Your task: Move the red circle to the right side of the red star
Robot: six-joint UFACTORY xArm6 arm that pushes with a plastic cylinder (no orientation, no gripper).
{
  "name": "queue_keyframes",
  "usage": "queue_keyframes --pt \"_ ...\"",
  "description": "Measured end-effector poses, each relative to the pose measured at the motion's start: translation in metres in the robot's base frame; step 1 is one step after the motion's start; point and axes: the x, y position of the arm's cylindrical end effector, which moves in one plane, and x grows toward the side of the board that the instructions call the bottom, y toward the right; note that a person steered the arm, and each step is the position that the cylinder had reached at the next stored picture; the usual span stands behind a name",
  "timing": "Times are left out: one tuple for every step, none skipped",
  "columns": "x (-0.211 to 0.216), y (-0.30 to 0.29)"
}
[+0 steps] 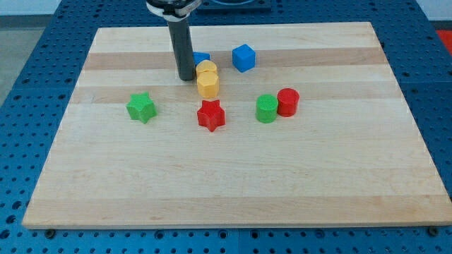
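Observation:
The red circle stands right of the board's middle, touching a green circle on its left. The red star lies left of the green circle, with a gap between them. My tip is up and left of the red star, just left of two yellow blocks and well left of the red circle.
A green star lies at the left. A blue cube sits near the top, and a second blue block is partly hidden behind the rod and the yellow blocks. The wooden board rests on a blue table.

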Motion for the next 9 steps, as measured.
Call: queue_keyframes --pt "-0.014 0.008" --pt "-0.014 0.022" --pt "-0.019 0.026" --pt "-0.019 0.012" --pt "-0.003 -0.013" --pt "0.024 -0.022" --pt "0.044 -0.019" --pt "0.049 -0.003" --pt "0.049 0.016"
